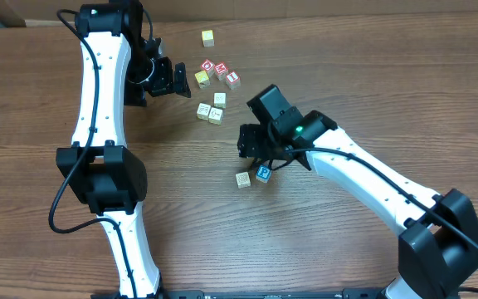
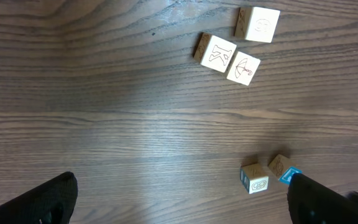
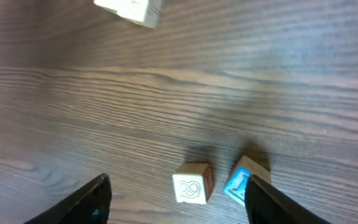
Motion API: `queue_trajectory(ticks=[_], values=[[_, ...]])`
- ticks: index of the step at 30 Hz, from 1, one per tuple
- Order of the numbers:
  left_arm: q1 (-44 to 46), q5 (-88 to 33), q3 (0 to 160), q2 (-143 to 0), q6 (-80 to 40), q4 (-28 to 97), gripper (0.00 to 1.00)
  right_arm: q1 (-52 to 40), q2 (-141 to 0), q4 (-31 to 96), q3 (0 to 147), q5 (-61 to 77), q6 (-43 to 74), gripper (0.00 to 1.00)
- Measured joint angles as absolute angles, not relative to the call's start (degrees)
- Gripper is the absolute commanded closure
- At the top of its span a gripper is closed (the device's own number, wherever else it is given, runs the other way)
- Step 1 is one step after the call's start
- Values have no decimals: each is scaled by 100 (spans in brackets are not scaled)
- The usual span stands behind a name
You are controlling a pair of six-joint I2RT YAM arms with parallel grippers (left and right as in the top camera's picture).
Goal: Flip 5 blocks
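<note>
Two blocks: cream block [image 3: 193,182] and blue block [image 3: 237,185], mid-tabletop, loose below the part-open right gripper [image 3: 178,182].
Three-block cluster [image 1: 215,115]: likely left to flip.
Left gripper [image 2: 182,183]: spread, empty.

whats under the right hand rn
Below the right hand sit a cream block and a blue-faced block on the table; one finger covers part of the blue one.

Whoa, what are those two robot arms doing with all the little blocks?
Their job is to flip them over. The right end effector hangs open above two on the table: a cream block and a blue-faced block right beside one finger. It grips neither. The left end effector is open too and holds nothing, hovering near three more cream blocks.
</note>
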State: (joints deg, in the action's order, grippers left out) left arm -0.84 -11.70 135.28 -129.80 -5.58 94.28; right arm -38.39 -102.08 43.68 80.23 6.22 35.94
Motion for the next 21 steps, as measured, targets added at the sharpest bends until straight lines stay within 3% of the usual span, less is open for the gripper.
queue_trajectory(ticks=[15, 21], values=[[-84, -1170, 13528, -12980, -558, 9428, 0, -3350, -10208, 5411, 8619, 729, 3597, 29], [-84, -1170, 13528, -12980, -558, 9428, 0, -3155, -10208, 5590, 8562, 727, 3579, 46]])
